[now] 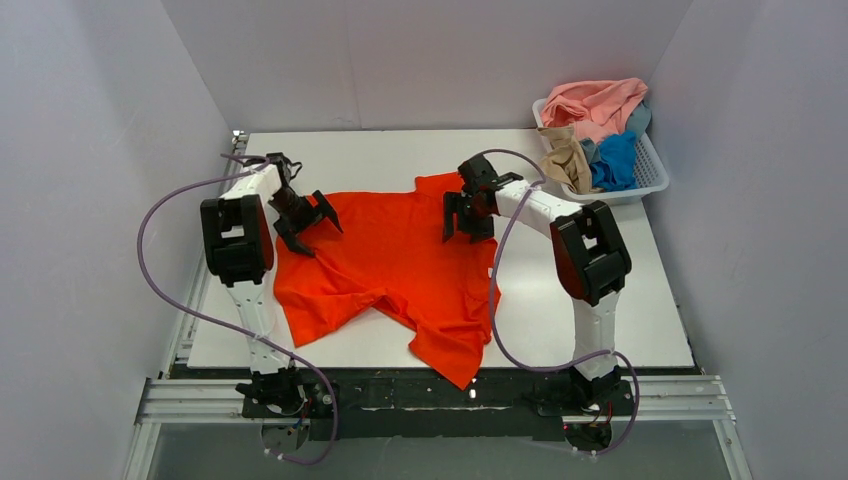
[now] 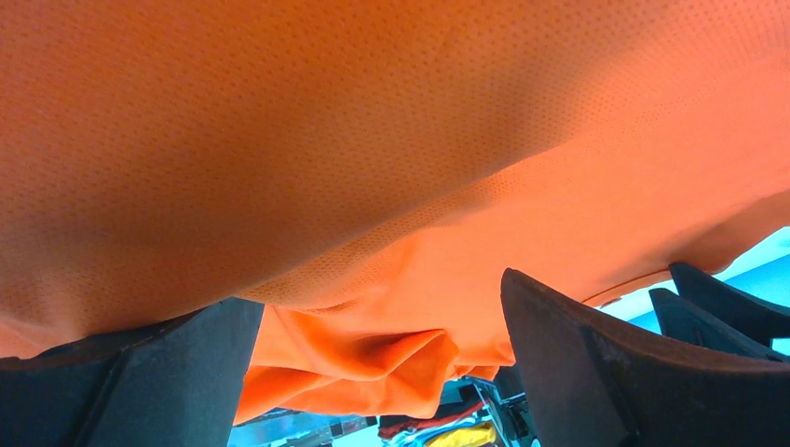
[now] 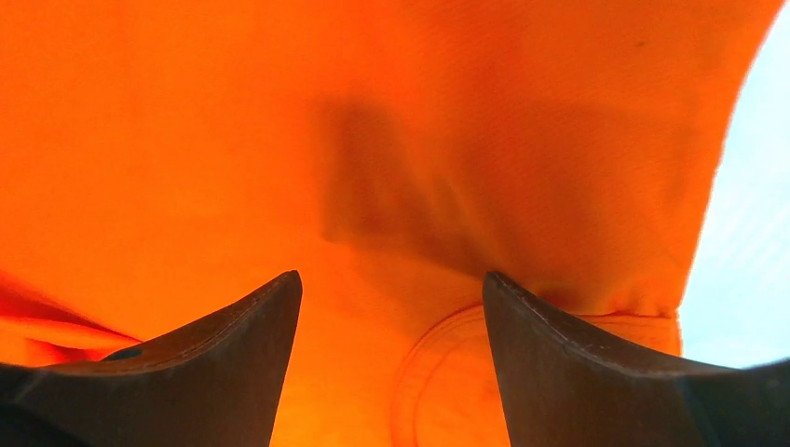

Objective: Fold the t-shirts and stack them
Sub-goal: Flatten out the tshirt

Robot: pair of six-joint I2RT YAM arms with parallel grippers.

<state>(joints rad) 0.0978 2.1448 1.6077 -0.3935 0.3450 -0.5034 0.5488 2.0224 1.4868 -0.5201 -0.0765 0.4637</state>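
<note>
On the tabletop (image 1: 650, 320) the orange shirt (image 1: 400, 270) lies rumpled; other shirts (image 1: 600, 110) fill the basket (image 1: 652, 178). Left pincer (image 1: 308, 228) and right pincer (image 1: 468, 228) stand wide over its far edge, gripping nothing. Flattening seems to be in hand, and next each must close on cloth.

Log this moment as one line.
orange-red shirt: spread, unfolded | left gripper: open over it | right gripper: open over it | basket: other shirts

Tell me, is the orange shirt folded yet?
No, spread out. The orange-red t-shirt lies open and rumpled on the white table.
</note>
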